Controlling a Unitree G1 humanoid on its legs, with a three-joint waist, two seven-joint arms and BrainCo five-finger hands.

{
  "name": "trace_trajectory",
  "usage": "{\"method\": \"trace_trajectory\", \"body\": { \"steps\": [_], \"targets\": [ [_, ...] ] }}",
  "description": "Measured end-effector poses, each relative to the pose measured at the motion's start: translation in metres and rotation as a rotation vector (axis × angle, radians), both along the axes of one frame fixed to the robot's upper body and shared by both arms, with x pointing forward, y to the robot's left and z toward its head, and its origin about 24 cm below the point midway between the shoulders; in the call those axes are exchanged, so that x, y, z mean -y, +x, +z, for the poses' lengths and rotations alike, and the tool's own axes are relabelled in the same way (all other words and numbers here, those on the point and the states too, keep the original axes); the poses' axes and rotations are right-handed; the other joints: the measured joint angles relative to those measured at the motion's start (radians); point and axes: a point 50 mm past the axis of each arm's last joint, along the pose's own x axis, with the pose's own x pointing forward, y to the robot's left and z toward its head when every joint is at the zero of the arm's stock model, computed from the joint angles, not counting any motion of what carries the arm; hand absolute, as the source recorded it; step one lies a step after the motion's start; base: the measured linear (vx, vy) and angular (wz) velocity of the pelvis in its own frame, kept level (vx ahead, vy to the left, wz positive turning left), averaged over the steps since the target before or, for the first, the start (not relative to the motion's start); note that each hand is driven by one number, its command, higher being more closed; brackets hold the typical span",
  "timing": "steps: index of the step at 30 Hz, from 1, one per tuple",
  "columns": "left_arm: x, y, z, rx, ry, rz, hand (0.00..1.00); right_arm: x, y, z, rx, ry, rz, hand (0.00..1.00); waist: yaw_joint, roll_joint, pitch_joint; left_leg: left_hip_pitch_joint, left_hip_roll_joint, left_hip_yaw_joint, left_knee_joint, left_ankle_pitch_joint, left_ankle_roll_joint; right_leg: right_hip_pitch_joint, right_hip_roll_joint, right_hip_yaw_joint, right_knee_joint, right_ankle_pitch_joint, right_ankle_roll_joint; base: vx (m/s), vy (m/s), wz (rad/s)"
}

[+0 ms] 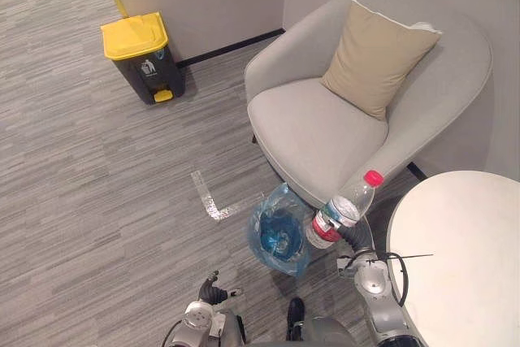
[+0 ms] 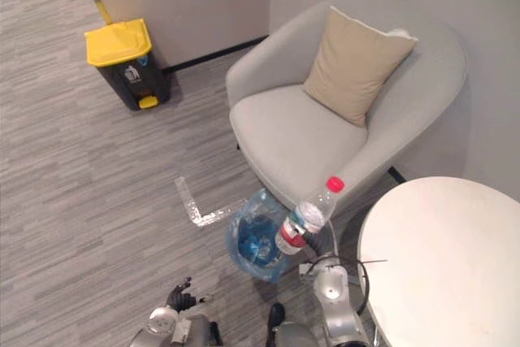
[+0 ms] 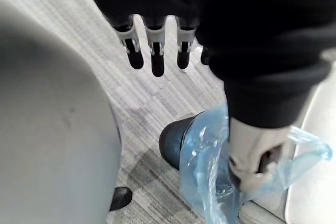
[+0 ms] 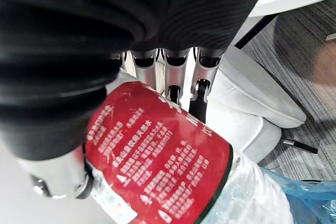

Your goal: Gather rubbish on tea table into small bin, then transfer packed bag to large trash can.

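A clear plastic bottle [image 1: 345,210] with a red cap and red label hangs tilted over the small bin [image 1: 276,237], which is lined with a blue bag. My right hand [image 1: 354,238] is shut on the bottle's lower part. In the right wrist view its fingers [image 4: 173,77] curl against the red label [image 4: 157,171]. My left hand [image 1: 213,290] hangs low to the left of the bin, holding nothing. Its fingers [image 3: 156,51] are straight, with the blue bag [image 3: 210,156] past them. The round white tea table [image 1: 463,249] is at the lower right, its top bare.
A large dark trash can [image 1: 142,54] with a yellow lid stands by the wall at the far left. A grey armchair [image 1: 325,127] with a beige cushion [image 1: 375,54] sits just behind the bin. An L-shaped tape mark [image 1: 210,198] is on the carpet.
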Motion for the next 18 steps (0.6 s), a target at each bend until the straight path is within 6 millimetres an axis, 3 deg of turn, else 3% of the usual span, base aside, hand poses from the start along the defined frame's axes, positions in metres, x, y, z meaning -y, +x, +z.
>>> {"method": "trace_trajectory", "body": {
  "steps": [1, 4, 8, 11, 18],
  "targets": [
    [0.003, -0.001, -0.001, -0.007, -0.002, -0.014, 0.00, 0.003, -0.001, -0.001, -0.005, -0.008, -0.011, 1.00, -0.001, 0.019, -0.002, 0.004, 0.010, -0.023, -0.094, 0.091, -0.051, 0.004, 0.011, 0.012, 0.004, -0.009, 0.026, 0.08, 0.218, -0.19],
    [-0.002, -0.002, -0.001, -0.013, 0.028, -0.045, 0.00, 0.000, -0.006, -0.007, -0.034, 0.004, -0.012, 1.00, -0.001, -0.014, -0.005, 0.055, -0.050, 0.007, -0.162, 0.109, -0.027, 0.014, -0.041, 0.053, -0.018, 0.004, 0.072, 0.06, 0.195, -0.12],
    [-0.007, -0.002, -0.001, -0.014, 0.042, -0.047, 0.00, -0.010, -0.001, -0.004, -0.021, -0.019, 0.036, 1.00, 0.004, -0.012, -0.005, 0.065, -0.085, 0.046, -0.190, 0.110, -0.007, -0.009, -0.075, 0.091, -0.014, 0.010, 0.098, 0.01, 0.126, -0.23],
    [-0.012, 0.003, 0.001, -0.002, 0.059, -0.049, 0.00, -0.023, 0.013, 0.005, 0.022, -0.089, 0.111, 1.00, 0.006, -0.009, 0.003, 0.010, -0.086, 0.065, -0.169, 0.105, 0.003, -0.084, -0.078, 0.116, 0.015, 0.013, 0.103, -0.03, 0.036, -0.23],
    [-0.013, 0.048, 0.022, 0.130, 0.075, -0.036, 0.00, -0.029, 0.068, 0.037, 0.127, -0.298, 0.226, 1.00, 0.014, -0.005, 0.136, -0.202, -0.075, 0.063, -0.059, 0.106, 0.025, -0.310, -0.078, 0.131, 0.152, 0.012, 0.101, -0.11, 0.013, -0.03]
  ]
}}
